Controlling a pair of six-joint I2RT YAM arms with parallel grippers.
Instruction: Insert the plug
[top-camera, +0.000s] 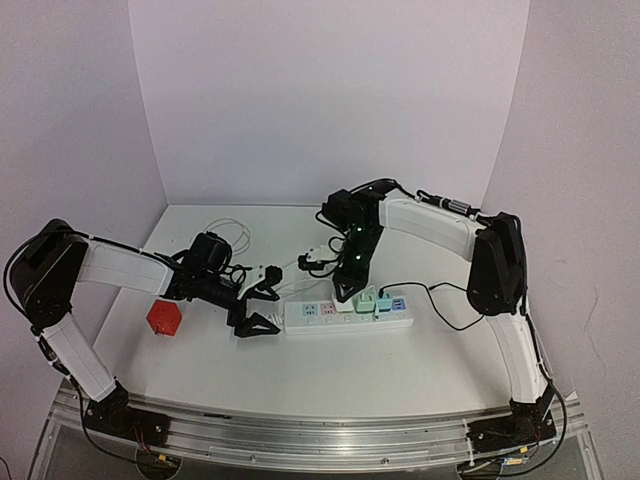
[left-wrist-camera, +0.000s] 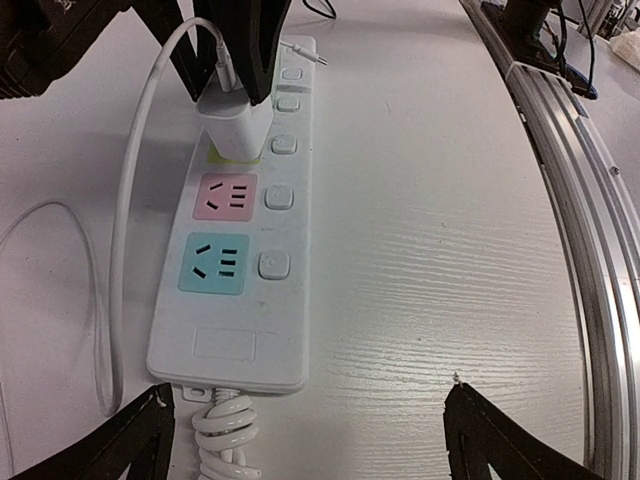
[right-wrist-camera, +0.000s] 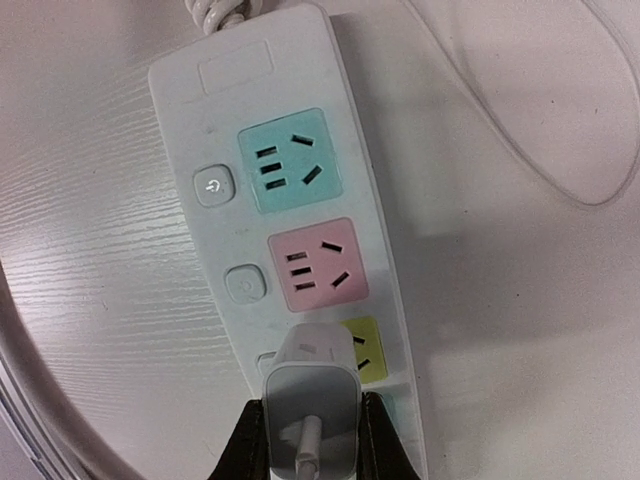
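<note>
2 right fingers (right-wrist-camera: 248, 447) clamp the white plug (right-wrist-camera: 310, 395), seemingly over the yellow socket (right-wrist-camera: 366, 352); left fingers (left-wrist-camera: 120, 447) stand wide.

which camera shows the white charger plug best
Right wrist: the white square charger plug fills the foreground, held in the right gripper over the yellow-green socket. Left wrist shows it farther off, side-on, on the white power strip. Top external shows it tiny, mostly hidden by that gripper.
</note>
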